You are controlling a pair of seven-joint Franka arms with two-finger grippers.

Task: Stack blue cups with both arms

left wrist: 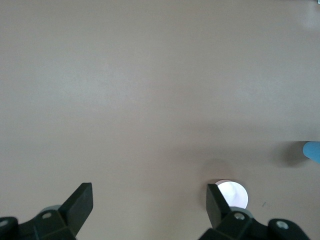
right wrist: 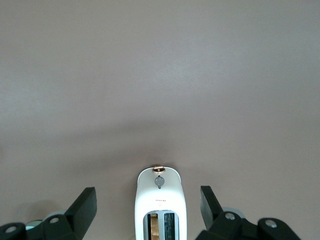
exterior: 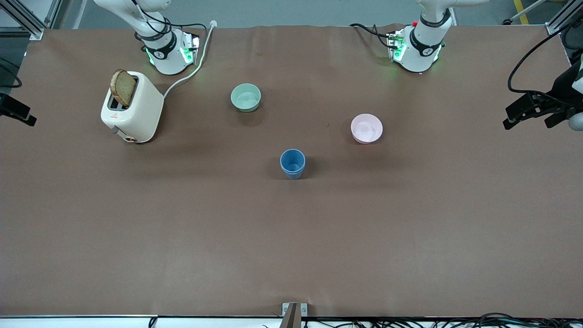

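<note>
Starting with the table [exterior: 291, 237]: brown cover from end to end, a few things in the half by the bases.

Then the right arm [exterior: 164, 50] and left arm [exterior: 421, 45]. Right one moving, left one waiting, neither near the cups.

Right gripper [right wrist: 148, 196]: up over the right arm's end of the table, off to the side of the toaster, fingers spread wide, nothing between them.

Left gripper [left wrist: 150, 195]: up over the left arm's end of the table, fingers just as wide apart, also empty. Shows the pink bowl beside one fingertip and a sliver of blue at the edge of that wrist view.

Next the toaster [exterior: 132, 107], cream-white, near the right arm's base, with a slice of bread [exterior: 124, 87] standing up out of one slot.

Then the mint bowl [exterior: 246, 97], farther from the front camera than the cups and toward the right arm's end. Then the pink bowl [exterior: 366, 128], toward the left arm's end, a little farther from the front camera than the cups.

Smallest, the cups [exterior: 292, 164]: upright near the middle of the table, apart from both bowls. Seen as one blue tumbler with a second rim just under the first, so apparently one nested inside the other. No loose blue cup anywhere else. Judging by that, stacking done and nothing left but to stay clear.

As for writing: only a small reddish mark on the toaster's end face and a faint logo below its lever, neither readable. No labels on the bowls or cups.
</note>
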